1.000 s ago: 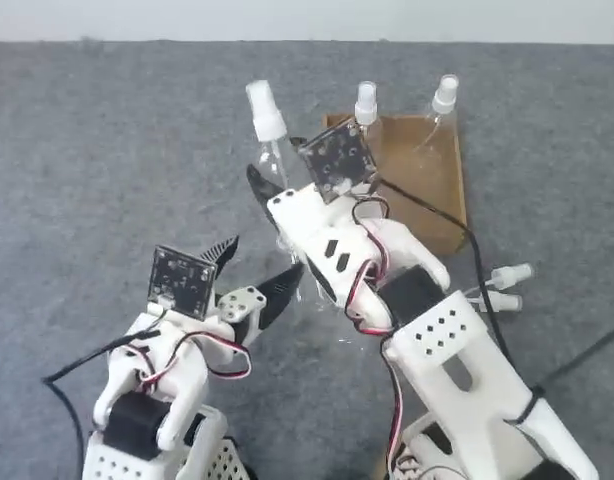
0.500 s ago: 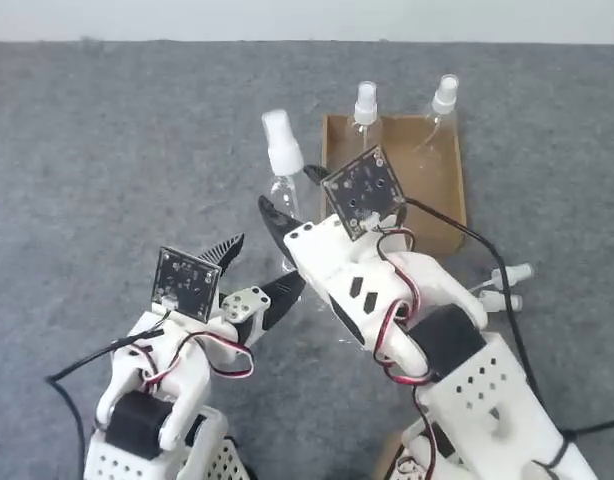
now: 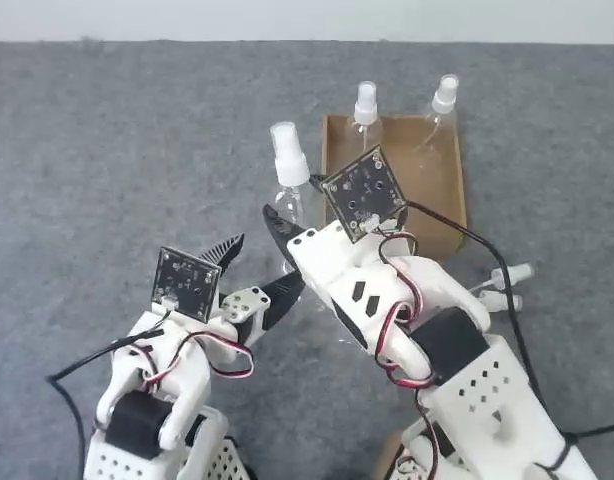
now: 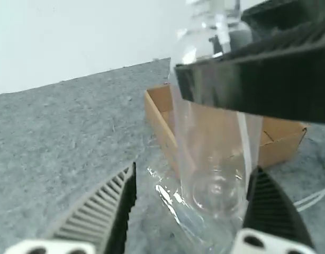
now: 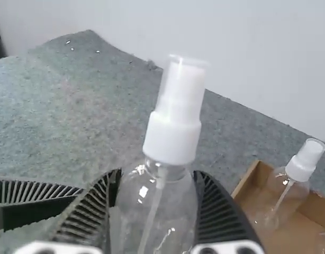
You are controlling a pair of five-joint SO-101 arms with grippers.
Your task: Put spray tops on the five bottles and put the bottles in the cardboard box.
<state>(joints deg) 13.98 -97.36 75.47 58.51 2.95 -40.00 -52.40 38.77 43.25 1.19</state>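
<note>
right gripper (image 3: 287,228) holding a bottle (image 3: 290,200) beside the cardboard box (image 3: 459,200), left gripper (image 3: 255,270) wide open at its foot

in the middle of the frame the right gripper is closed around the clear bottle, which has a white spray top (image 3: 287,155), just left of the box. the left gripper, lower left of centre, has its fingers spread wide on either side of the bottle's base, it seems without touching. two more bottles (image 3: 364,115) with spray tops stand at the box's upper edge. at the right, two loose spray tops (image 3: 509,275) lie on the grey mat (image 3: 107,150).
</note>
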